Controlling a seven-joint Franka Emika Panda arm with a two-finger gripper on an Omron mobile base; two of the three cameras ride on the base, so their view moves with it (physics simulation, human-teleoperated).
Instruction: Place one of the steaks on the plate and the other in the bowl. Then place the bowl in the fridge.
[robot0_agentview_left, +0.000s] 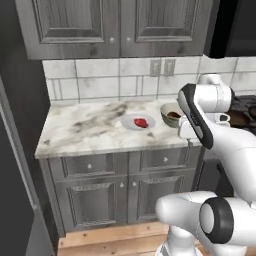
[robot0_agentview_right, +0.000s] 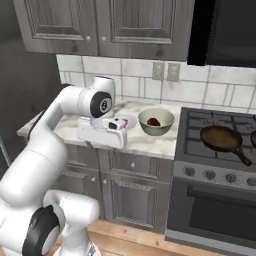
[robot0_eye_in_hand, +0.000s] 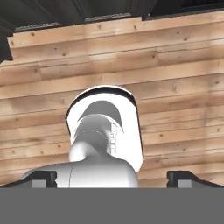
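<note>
**Bowl awaits its trip to the fridge**

Marble counter scene: end effector, fingers spread apart and empty, points floorward. Glossy beige bowl holding dark steak sits beside grey-white plate bearing red steak. Risk: tipping the bowl's thin rim during grasping.

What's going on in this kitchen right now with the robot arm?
Nothing is being handled. The white arm's gripper is open and empty, pointing down at the wooden floor. On the marble counter, the bright red steak lies on the pale round plate and the darker steak sits in the beige bowl.
</note>
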